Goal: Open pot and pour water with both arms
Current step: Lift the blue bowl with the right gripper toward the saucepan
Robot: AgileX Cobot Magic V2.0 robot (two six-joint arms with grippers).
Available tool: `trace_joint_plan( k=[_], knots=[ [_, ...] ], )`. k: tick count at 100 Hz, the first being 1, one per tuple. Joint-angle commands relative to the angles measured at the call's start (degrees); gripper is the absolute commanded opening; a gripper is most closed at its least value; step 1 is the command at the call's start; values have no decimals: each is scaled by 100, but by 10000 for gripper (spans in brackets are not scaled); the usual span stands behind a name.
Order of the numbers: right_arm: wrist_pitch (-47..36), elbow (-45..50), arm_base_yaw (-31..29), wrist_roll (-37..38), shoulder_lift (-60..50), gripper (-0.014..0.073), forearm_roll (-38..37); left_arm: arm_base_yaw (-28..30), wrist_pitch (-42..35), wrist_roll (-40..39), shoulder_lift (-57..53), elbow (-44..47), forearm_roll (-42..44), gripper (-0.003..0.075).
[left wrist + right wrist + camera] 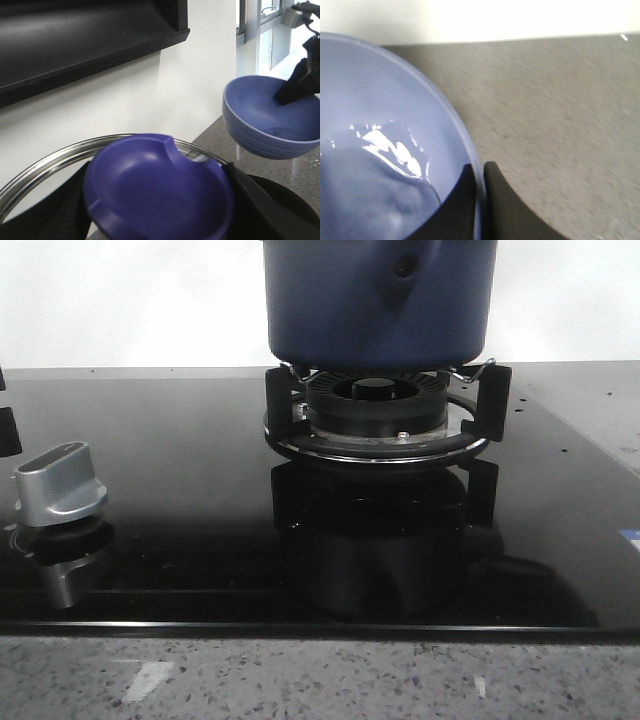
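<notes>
— Where is the pot (378, 302)?

— On the black burner stand (385, 412), far centre of the glossy black cooktop (180, 510), its handle facing the camera. A silver knob (60, 485) sits near left.

— Your hands?

— My left gripper (160, 200) is clamped around the blue lid knob (157, 192), with the lid's glass and metal rim (55, 162) around it. My right gripper (479, 200) pinches the rim of the blue bowl (380, 165), which holds water, above the speckled counter (560, 115).
</notes>
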Motion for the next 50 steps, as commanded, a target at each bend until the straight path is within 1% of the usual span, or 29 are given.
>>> trace_joint_plan(
  k=[1, 13, 31, 50],
  knots=[
    [-476, -436, 218, -32, -84, -74, 60, 10, -128, -68, -232, -226, -467, 347],
    [-746, -622, 534, -32, 66, -74, 119, 10, -190, -68, -232, -226, -467, 347],
    [-1301, -622, 914, -42, 231, -74, 261, 10, -215, -68, -232, -226, -467, 347],
    [-1774, -558, 1165, -399, 457, -74, 261, 10, -315, -68, -232, -226, -467, 347]
  ],
)
